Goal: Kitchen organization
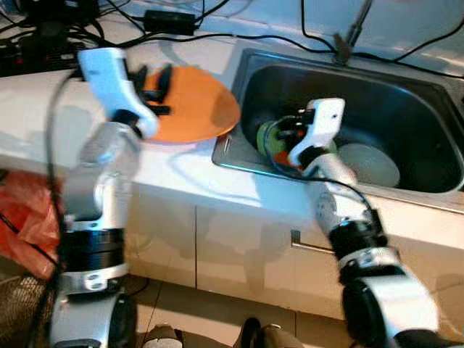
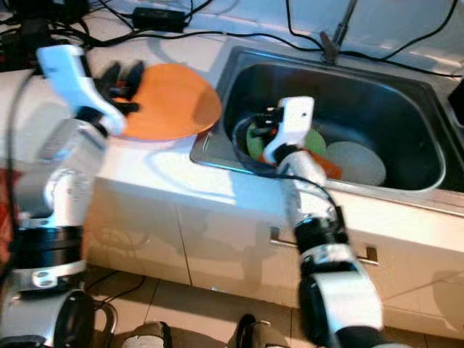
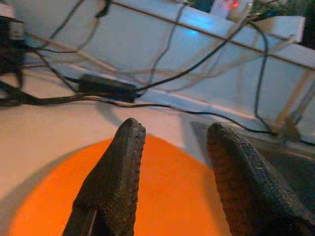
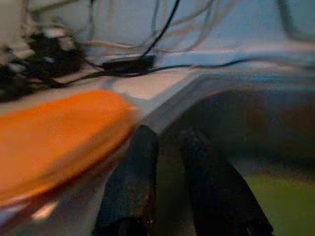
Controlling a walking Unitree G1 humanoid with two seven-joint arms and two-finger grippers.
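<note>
One orange plate lies on the counter at the sink's left edge, its rim jutting slightly over the basin. The left gripper hovers just above the plate's left part, its two fingers spread apart with nothing between them. In the sink lie one green dish, one white plate and something orange. The right gripper reaches over the sink's left end near the green dish, fingers a narrow gap apart, holding nothing visible.

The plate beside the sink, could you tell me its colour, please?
Orange plate, clearest in the left eye view.
</note>
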